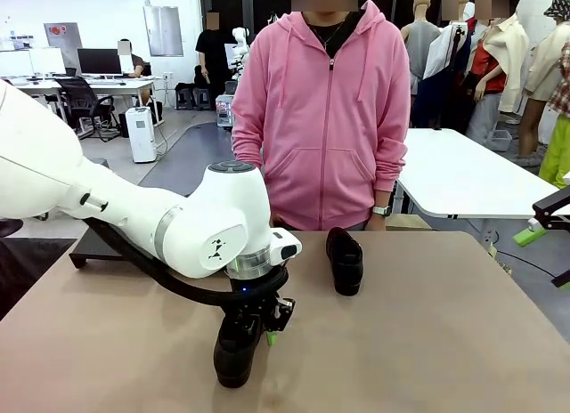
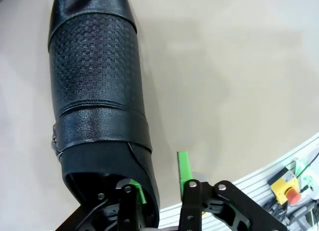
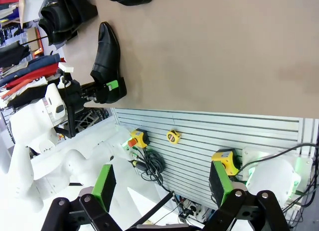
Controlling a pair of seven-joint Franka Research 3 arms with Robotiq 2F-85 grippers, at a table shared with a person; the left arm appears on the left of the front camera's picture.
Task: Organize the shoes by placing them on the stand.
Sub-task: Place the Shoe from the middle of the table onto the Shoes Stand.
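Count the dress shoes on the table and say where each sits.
2. One black dress shoe lies at the table's near edge, with the left gripper at its heel opening; the other shoe sits mid-table before the person. More may hide behind the left arm.

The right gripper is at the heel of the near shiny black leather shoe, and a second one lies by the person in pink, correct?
No, it is the left gripper at the heel of the near shiny black leather slip-on shoe, as the front view shows. The second black shoe does lie by the person in the pink hoodie.
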